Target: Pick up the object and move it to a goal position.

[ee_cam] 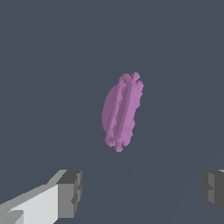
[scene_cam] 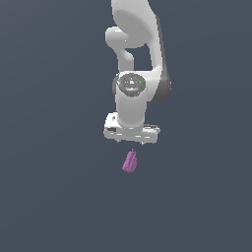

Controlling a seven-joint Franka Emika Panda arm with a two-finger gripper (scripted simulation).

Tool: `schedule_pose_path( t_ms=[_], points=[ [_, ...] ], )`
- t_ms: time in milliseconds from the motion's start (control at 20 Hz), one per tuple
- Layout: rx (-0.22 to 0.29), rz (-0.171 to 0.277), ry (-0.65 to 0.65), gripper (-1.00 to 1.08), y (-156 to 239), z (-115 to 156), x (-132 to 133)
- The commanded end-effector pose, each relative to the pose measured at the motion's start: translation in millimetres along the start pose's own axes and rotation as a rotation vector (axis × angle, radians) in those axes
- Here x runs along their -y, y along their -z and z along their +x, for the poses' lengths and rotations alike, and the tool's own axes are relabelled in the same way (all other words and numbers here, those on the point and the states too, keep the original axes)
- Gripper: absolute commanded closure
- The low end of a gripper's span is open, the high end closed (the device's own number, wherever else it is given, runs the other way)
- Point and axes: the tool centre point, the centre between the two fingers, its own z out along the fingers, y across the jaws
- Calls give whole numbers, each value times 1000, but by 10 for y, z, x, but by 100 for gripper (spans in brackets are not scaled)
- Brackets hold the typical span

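Nearest the wrist camera: two grey fingertips (ee_cam: 70, 194), one at lower left of the wrist frame, the other cut by the lower right edge, set wide apart with nothing between. So the gripper (scene_cam: 131, 141) is spread and empty.

Beyond the fingertips, centre of the wrist frame: the purple-pink lumpy object (ee_cam: 121, 111), elongated, ridged along its length, tapered at one end, lying on the plain slate-grey surface (ee_cam: 39, 65). In the exterior view, just below centre frame, the same object sits under the white gripper, apart from it and untouched, a little toward the frame's left of the gripper's midline.

Step in hand, as judged: descent for the grasp, pick not yet made. To do it well:
- Shift slightly so the object's middle falls midway between the fingers.
- Keep the closing direction across the narrow width, as the wrist view suggests it already is, not along the length.
- Lower until the pads flank the thick mid-section, short of the surface, then close; a pinch near the taper would likely slip.
- Lift straight before travelling.

Farther out: flat, uniform dark grey-blue ground filling both frames, with no edge, wall or goal marker visible. Upper centre of the exterior frame: only the white arm (scene_cam: 133, 59).
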Motion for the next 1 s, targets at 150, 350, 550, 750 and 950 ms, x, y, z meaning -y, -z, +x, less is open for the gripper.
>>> schedule_pose_path(
  t_ms=[150,350,550,750,950],
  points=[
    [-16,-3,-112,-92,-161,224,-1],
    [-25,-5,-173,-92,-253,340,-3],
    [-31,-6,-211,-92,-313,412,-4],
    [-34,-7,-228,-92,-340,442,-4],
    [-32,-7,-224,-92,-354,434,-3]
  ],
)
